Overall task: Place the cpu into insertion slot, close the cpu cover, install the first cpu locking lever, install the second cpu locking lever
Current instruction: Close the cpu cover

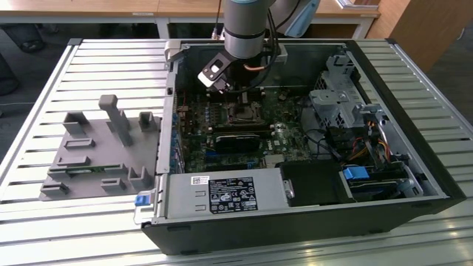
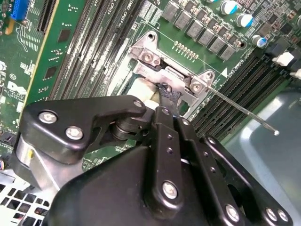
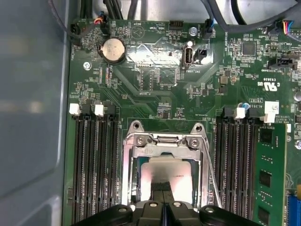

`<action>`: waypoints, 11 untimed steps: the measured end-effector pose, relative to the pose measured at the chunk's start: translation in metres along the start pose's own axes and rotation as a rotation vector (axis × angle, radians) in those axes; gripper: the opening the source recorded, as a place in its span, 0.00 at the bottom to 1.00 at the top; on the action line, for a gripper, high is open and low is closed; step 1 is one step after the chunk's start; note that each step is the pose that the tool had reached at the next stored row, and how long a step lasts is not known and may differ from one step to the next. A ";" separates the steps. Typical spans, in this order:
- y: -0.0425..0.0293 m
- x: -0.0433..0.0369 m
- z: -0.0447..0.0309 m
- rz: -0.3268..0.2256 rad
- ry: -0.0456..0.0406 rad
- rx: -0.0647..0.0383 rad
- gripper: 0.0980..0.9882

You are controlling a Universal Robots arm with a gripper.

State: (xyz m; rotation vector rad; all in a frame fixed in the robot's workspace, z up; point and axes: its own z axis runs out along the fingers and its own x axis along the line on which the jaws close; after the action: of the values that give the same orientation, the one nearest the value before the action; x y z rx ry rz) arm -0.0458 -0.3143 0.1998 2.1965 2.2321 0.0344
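One cpu [image 3: 181, 170] lies socketed; gripper [image 3: 163, 185], jaws together, just above.

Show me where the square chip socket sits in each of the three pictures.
Exterior view: insertion slot in the middle of the green board, below the arm.
First wrist view: insertion slot between two banks of black memory slots.
Second wrist view: insertion slot just past the gripper.
Shared landmark: the gripper, tip at the slot.
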 end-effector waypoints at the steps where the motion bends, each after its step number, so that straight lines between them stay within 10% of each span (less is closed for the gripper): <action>1: 0.0000 0.0000 -0.0003 -0.001 0.0015 0.000 0.01; 11: -0.0044 -0.0037 -0.0032 -0.037 0.0033 -0.015 0.01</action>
State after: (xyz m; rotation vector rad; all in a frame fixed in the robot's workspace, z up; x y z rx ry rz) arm -0.0501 -0.3181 0.2029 2.1493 2.2654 0.0544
